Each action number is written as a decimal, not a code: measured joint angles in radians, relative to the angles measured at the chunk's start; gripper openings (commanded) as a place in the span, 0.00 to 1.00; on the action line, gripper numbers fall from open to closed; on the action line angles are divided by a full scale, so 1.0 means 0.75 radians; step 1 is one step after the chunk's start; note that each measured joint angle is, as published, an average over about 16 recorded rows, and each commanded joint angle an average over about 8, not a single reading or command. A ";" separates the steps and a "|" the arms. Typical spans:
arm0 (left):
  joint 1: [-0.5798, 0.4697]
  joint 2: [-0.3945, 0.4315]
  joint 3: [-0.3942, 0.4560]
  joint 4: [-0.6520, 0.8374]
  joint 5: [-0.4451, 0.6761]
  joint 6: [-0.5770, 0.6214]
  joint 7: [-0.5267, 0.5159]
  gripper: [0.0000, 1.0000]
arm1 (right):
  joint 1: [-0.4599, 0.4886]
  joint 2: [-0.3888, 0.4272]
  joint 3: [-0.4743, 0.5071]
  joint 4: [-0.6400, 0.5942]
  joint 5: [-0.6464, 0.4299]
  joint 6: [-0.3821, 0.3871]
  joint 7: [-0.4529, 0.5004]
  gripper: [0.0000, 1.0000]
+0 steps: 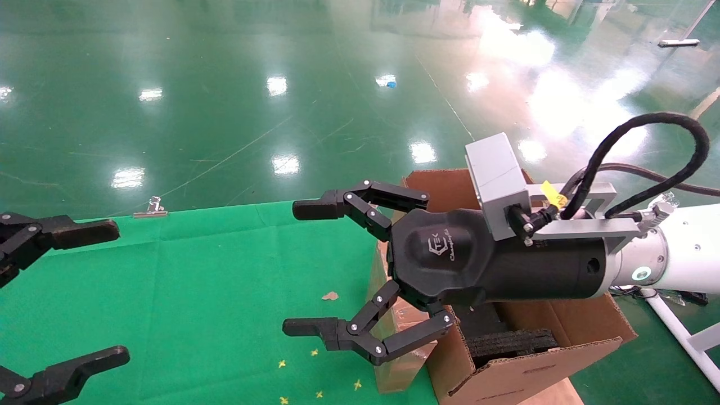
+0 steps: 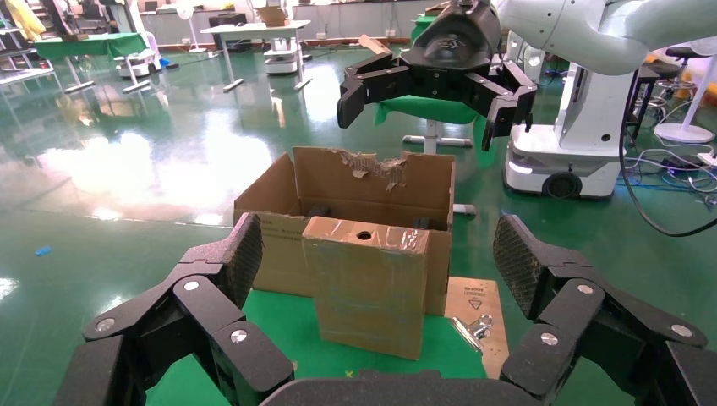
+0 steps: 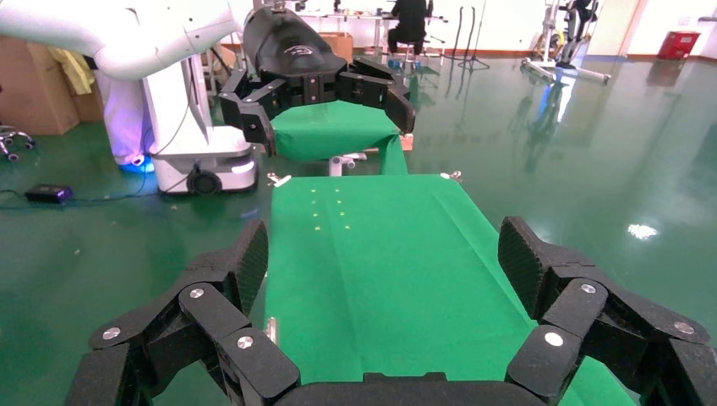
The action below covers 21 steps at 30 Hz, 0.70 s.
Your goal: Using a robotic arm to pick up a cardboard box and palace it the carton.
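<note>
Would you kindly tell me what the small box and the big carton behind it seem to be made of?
The cardboard box looks like brown card under glossy tape, judging by its sheen. The carton appears to be plain matte corrugated board, with a torn, ragged flap edge.

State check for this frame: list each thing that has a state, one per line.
Right gripper: open, empty, raised above the table edge by the carton.
Left gripper: open, empty, over the table's left side.
Box: upright on the green table, hole on top, against the carton's outside, not gripped.
Carton: open, torn flaps, black foam inside.
</note>
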 measured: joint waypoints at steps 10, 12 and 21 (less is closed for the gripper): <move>0.000 0.000 0.000 0.000 0.000 0.000 0.000 1.00 | 0.000 0.000 -0.001 0.001 -0.001 0.000 0.000 1.00; 0.000 0.000 0.000 0.000 0.000 0.000 0.000 1.00 | 0.002 0.000 -0.003 0.004 -0.006 0.001 0.002 1.00; -0.001 0.000 0.001 0.001 0.000 0.000 0.000 1.00 | 0.083 -0.015 -0.077 0.047 -0.148 0.000 0.071 1.00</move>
